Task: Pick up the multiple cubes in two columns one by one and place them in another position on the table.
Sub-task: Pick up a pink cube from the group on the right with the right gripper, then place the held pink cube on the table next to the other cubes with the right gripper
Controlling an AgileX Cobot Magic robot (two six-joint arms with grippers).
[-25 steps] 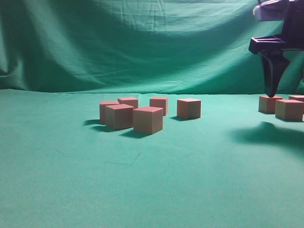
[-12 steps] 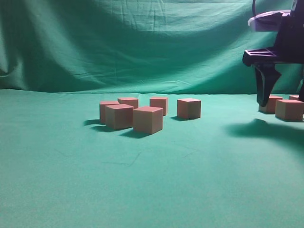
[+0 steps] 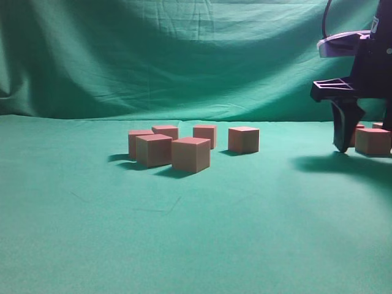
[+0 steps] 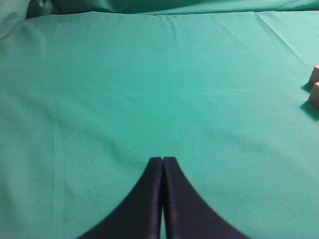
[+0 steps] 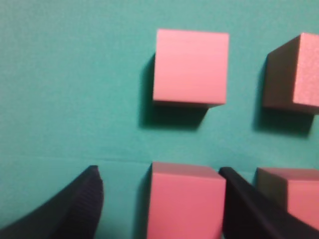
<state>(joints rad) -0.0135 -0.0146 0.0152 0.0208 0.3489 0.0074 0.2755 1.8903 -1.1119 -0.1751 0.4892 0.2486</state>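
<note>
Cloth, green and faintly creased, covers the surface. Nearest stand 5 cubes in a loose cluster at centre, one just apart to their right. Farther right, the right claw is low over another group of cubes near the edge; its jaws stand apart on either side of 1 pink cube, the right finger against it, the left finger clear, so no firm grip shows. The left claw hangs over bare cloth, jaws pressed together, holding nothing. Draped green backdrop hangs behind.
</note>
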